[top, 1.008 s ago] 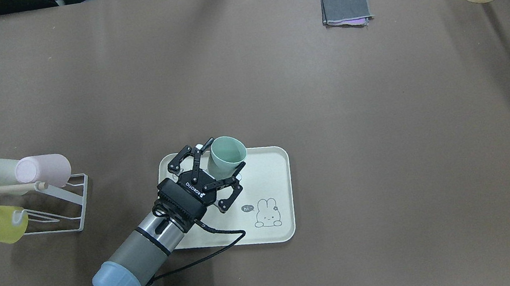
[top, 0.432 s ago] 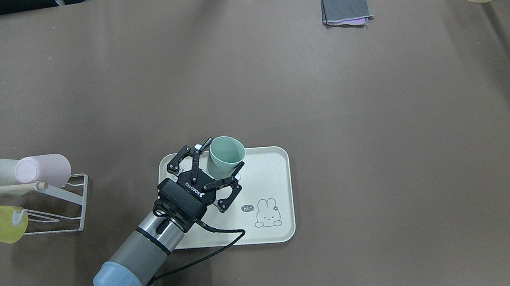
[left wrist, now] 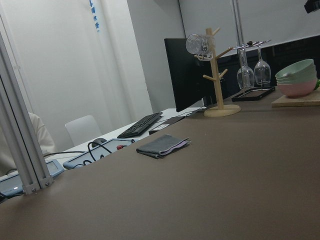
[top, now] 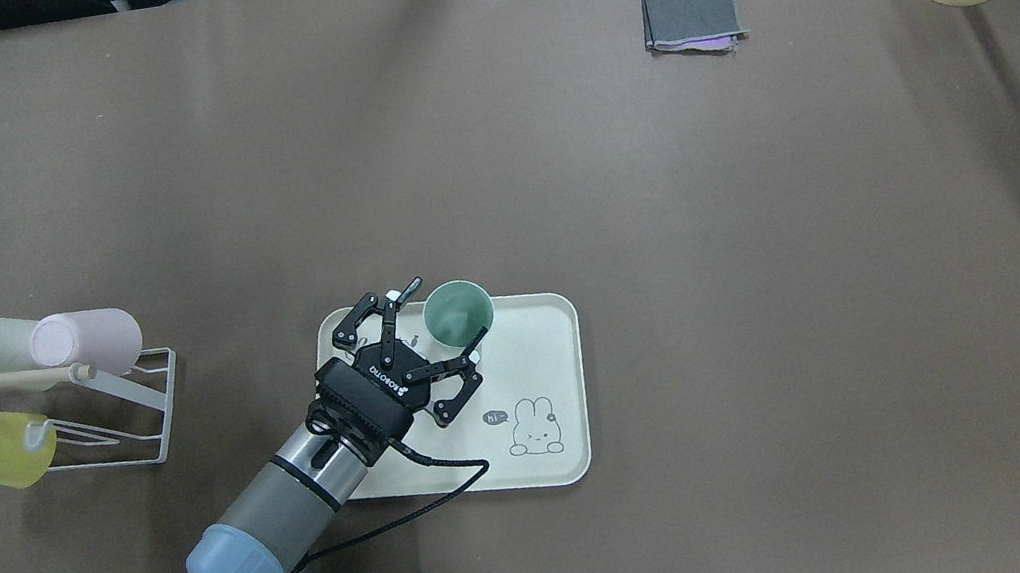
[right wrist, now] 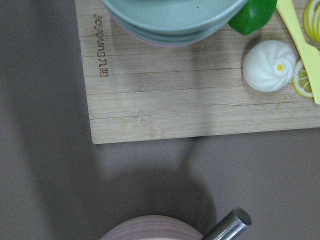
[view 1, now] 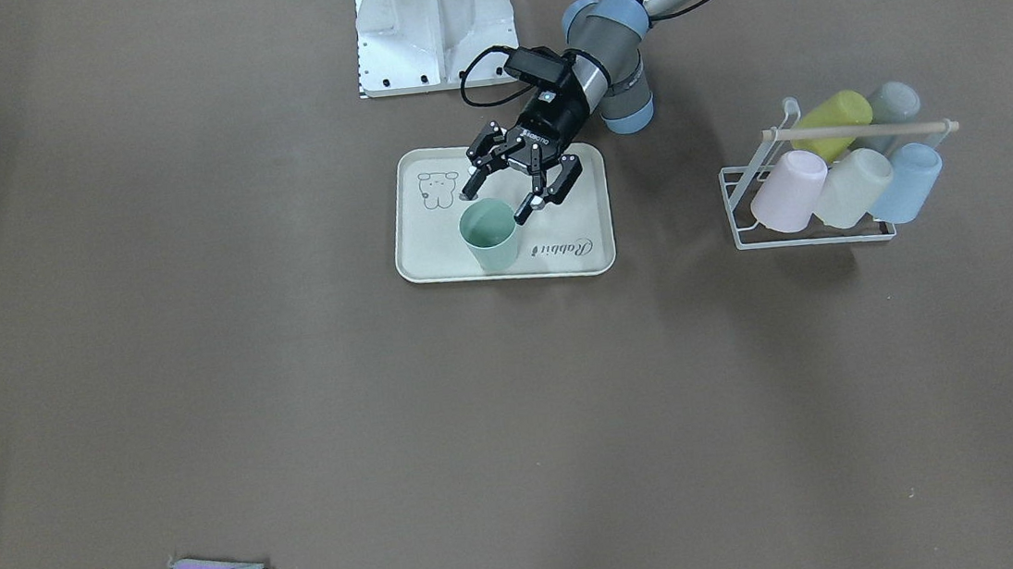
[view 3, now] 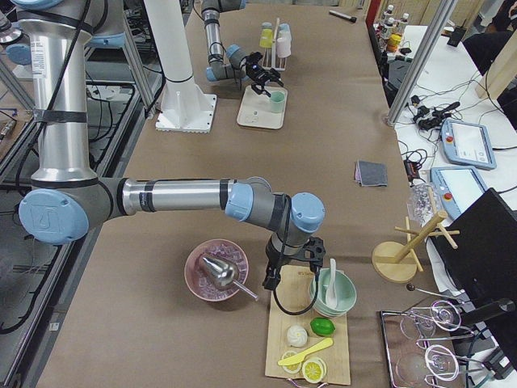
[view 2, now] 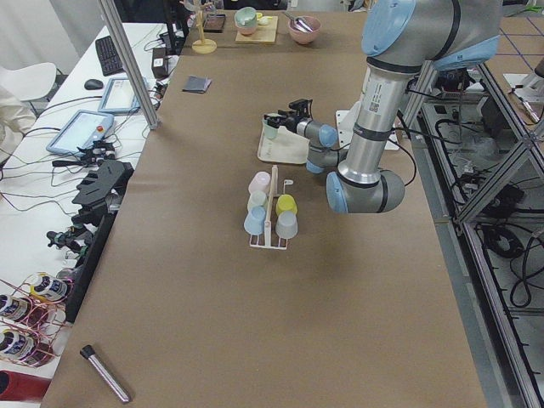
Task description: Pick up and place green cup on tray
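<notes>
release | holds jaws of left gripper [top: 445, 312] spread, flanking upright green cup [top: 464, 315] at far edge of tray [top: 544, 342] | retreat straight up, sparing the rim

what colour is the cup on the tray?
Plain pastel mint green cup, no pattern; shows best in the exterior front-facing view.

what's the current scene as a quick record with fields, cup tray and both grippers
cup: pastel green plastic tumbler, upright on the tray, near its far edge
tray: flat cream rectangular tray, raised rim
left gripper: open, jaws either side of the tumbler
right gripper: by the wooden board, open
task: cup on tray
</notes>
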`<action>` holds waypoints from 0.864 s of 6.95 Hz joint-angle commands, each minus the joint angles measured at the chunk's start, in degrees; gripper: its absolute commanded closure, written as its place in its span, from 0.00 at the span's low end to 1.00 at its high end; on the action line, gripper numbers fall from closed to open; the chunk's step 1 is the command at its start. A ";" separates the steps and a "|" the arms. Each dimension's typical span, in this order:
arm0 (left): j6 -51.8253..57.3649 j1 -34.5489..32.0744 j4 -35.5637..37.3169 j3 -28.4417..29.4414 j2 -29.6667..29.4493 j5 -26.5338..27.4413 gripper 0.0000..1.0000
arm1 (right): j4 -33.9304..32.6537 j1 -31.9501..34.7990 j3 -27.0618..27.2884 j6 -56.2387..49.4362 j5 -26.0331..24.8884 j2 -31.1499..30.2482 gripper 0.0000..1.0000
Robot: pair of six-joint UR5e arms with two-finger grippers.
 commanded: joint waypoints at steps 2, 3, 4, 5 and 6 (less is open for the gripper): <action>-0.16 0.00 0.00 -0.08 -0.09 0.00 0.12 | 0.00 0.00 0.06 -0.03 0.00 -0.18 0.00; -0.25 -0.17 0.00 -0.35 -0.09 0.00 0.11 | 0.00 0.00 0.06 -0.03 0.00 -0.18 0.00; -0.25 -0.78 0.09 -0.87 0.00 -0.09 0.04 | 0.09 0.00 0.14 -0.12 0.00 -0.18 0.00; -0.33 -1.14 0.44 -1.57 0.44 -0.18 0.03 | 0.09 0.00 0.14 -0.12 0.00 -0.18 0.00; -0.51 -1.75 0.61 -1.84 0.70 -0.26 0.03 | 0.00 0.00 0.23 -0.12 0.00 -0.09 0.00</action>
